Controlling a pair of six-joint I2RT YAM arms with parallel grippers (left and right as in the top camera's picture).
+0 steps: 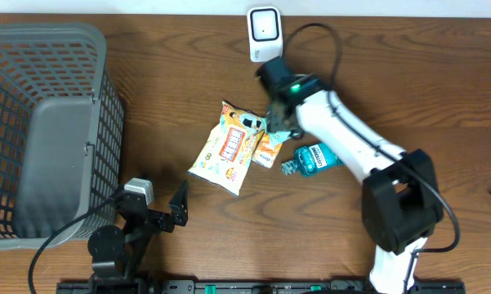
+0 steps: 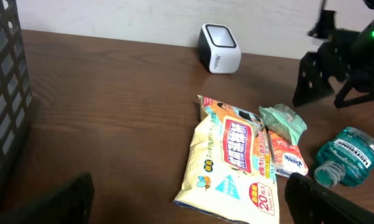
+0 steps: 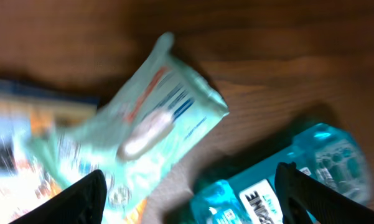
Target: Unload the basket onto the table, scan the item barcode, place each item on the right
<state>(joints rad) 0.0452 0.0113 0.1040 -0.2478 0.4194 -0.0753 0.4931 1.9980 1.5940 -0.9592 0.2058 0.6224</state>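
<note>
Overhead, I see the right end effector (image 1: 278,122) above the table (image 1: 408,57), close in front of the scanner (image 1: 264,31). Its wrist view is blurred, but the fingers (image 3: 81,199) stand wide apart, released, with nothing between them. The pale green packet (image 3: 155,118) lies flat beneath them, not far from the scanner. From the left wrist I can see that it rests partly on an orange packet (image 2: 286,158). A yellow wipes pack (image 1: 225,149) touches that one, and a teal bottle (image 1: 314,158) lies slightly farther from the scanner. My left end effector (image 1: 159,206) sits well apart from the scanner, beside the grey basket (image 1: 33,49), also spread open and empty.
</note>
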